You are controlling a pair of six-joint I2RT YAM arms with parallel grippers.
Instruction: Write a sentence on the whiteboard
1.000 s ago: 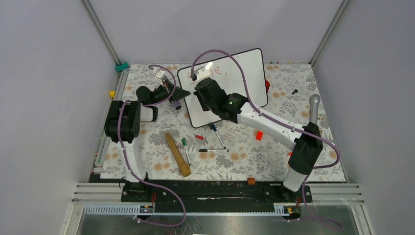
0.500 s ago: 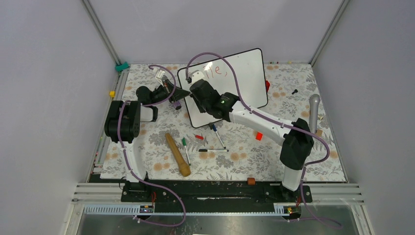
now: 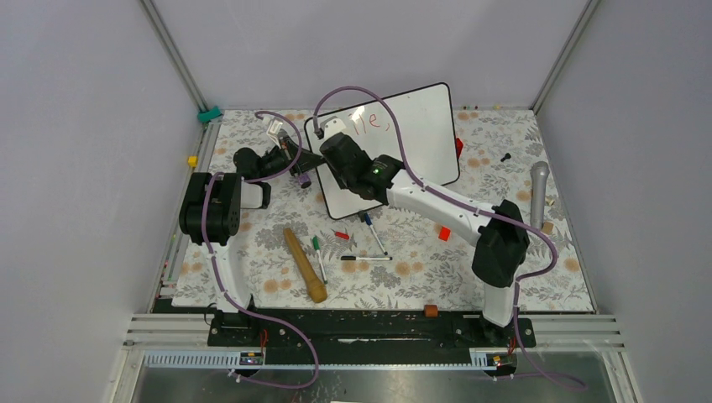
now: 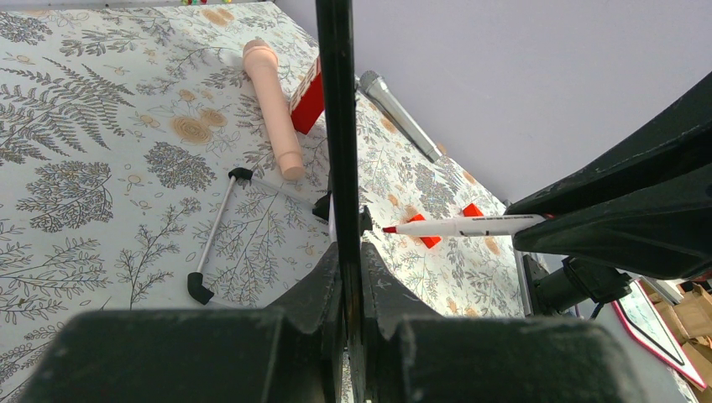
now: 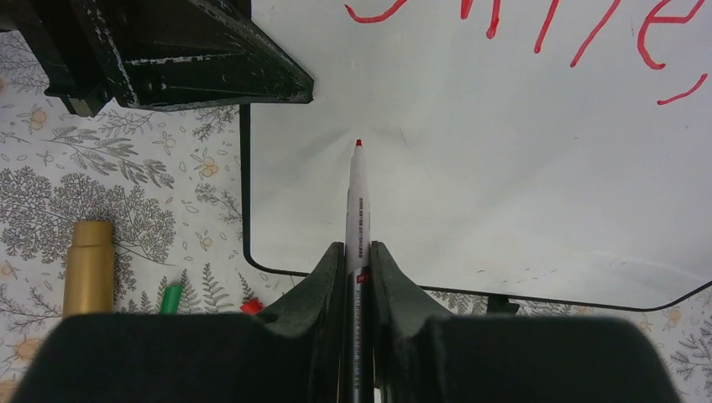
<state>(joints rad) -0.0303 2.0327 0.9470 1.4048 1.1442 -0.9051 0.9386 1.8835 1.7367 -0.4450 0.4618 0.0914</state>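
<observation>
The whiteboard (image 3: 420, 134) stands propped at the far middle of the counter (image 3: 544, 265), its long side running left to right and skewed a little in the top view. My left hand (image 4: 351, 260) is pressed together on the board's thin black frame at its left edge, steadying it. My right hand (image 5: 358, 250) pinches a red marker (image 5: 358, 201) that sticks straight out between the fingers, long axis pointing away from the hand toward the board face.

The relation that matters is where the tip sits. It is on the blank lower left part of the board, just inside the left frame and below the writing. I cannot tell whether the tip touches the surface or sits just off it. The right hand is the one placed to write, and the left only holds.

The sentence (image 5: 547, 25) so far is one line of red letters along the top. In the right wrist view I read "mile," with the first letter cut off. The rest of the board is bare, so I judge a second line starts from here and runs to the right. There is small print on the marker barrel, too fine to read.
</observation>
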